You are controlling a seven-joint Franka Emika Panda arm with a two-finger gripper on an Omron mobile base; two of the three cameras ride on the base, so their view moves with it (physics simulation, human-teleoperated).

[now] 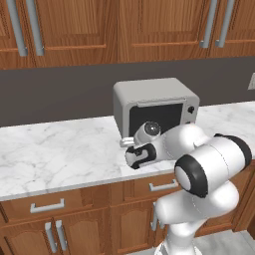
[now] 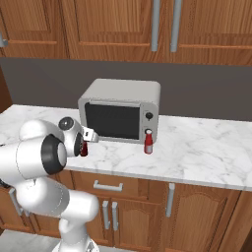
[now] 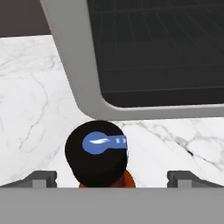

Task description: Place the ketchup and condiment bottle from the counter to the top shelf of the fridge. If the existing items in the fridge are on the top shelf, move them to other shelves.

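- While the arm is reaching forward over the table [image 2: 197, 147], the gripper [image 3: 111, 178] is hovering directly above the condiment bottle [image 3: 97, 154], fingers spread wide on either side of the black cap, gripping nothing.
- In the hand view the cap is sitting between the two fingertips [image 3: 43, 178], apart from both; a blue mark is showing on its top.
- The condiment bottle is standing on the marble in front of the toaster oven [image 2: 122, 110], near its left front corner; in the right base view the wrist is hiding most of it.
- The ketchup [image 2: 148, 141] is standing upright just in front of the oven's right front corner, well apart from the gripper.
- Wooden wall cabinets [image 1: 124, 27] are hanging above.
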